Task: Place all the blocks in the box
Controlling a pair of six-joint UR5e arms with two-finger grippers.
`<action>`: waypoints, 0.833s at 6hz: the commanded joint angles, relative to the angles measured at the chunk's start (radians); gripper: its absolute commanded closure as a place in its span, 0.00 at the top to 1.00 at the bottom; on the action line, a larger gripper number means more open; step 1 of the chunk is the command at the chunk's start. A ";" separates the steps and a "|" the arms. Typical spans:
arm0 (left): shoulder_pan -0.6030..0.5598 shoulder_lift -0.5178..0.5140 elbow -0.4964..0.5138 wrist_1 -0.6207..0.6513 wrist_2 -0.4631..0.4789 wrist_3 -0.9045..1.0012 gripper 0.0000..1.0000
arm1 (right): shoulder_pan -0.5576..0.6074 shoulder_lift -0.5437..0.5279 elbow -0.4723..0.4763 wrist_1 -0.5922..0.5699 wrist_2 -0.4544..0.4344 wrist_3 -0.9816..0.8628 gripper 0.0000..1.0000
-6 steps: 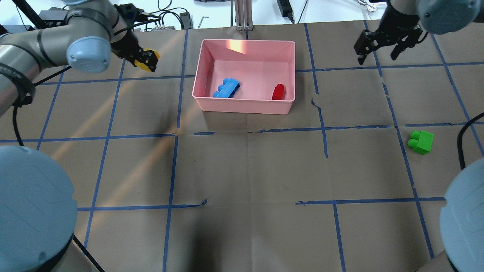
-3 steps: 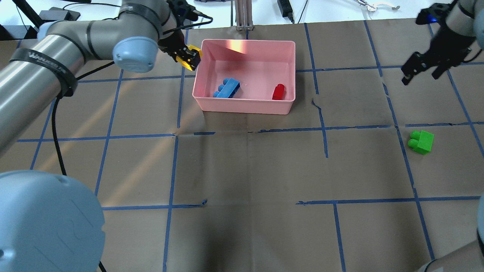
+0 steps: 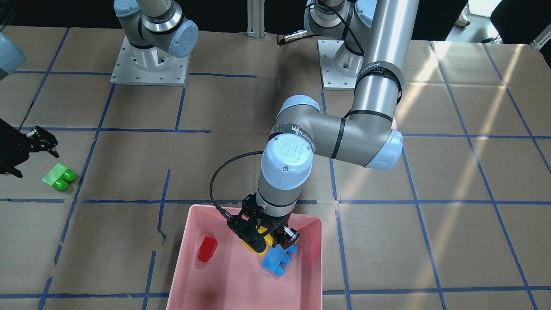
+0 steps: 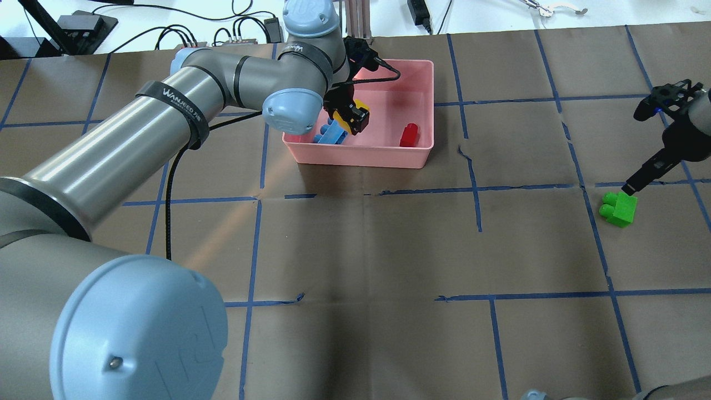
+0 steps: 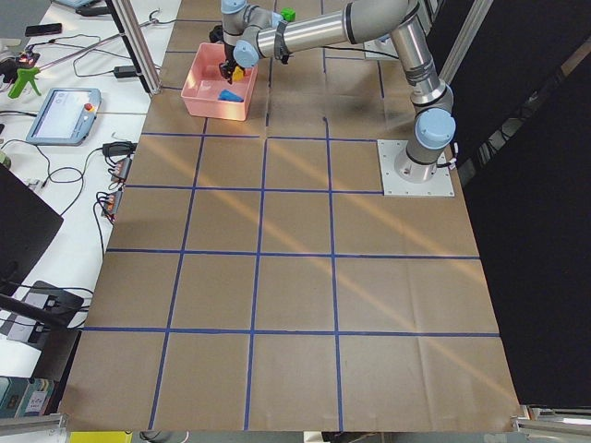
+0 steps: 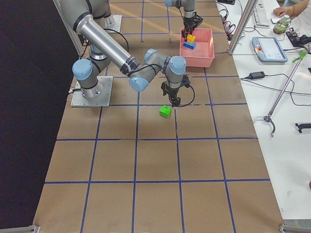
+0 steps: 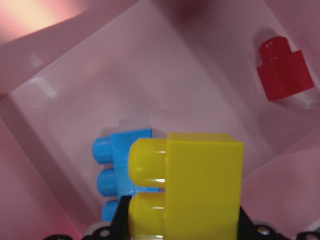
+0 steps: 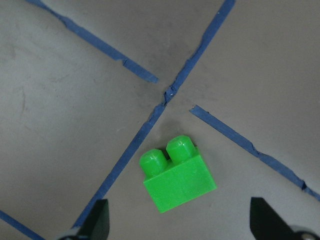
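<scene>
Left pincer (image 4: 349, 118) is clamped on the yellow block (image 7: 200, 185), over the pink box (image 4: 414, 75) at top middle of the overhead view, right above the blue block (image 4: 330, 134). Red block (image 4: 409, 135) sits lower right in the box. Right pincer (image 8: 180, 226) is spread wide above the green block (image 8: 177, 180), on the bench (image 4: 361, 250) far right.

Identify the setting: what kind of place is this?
Probably a robotics lab workcell: arms bolted to base plates, a blue tape grid over the paper-covered table, a teach pendant on the side bench.
</scene>
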 commanded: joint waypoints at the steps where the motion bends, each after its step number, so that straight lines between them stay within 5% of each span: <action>1: -0.002 0.001 0.005 0.008 0.003 0.003 0.99 | -0.006 0.011 0.041 -0.018 0.010 -0.333 1.00; 3: 0.074 0.063 -0.001 -0.008 0.006 -0.003 0.99 | -0.006 0.056 0.124 -0.234 0.010 -0.382 1.00; 5: 0.140 0.213 -0.023 -0.232 0.009 -0.035 0.99 | -0.007 0.114 0.124 -0.303 0.005 -0.384 1.00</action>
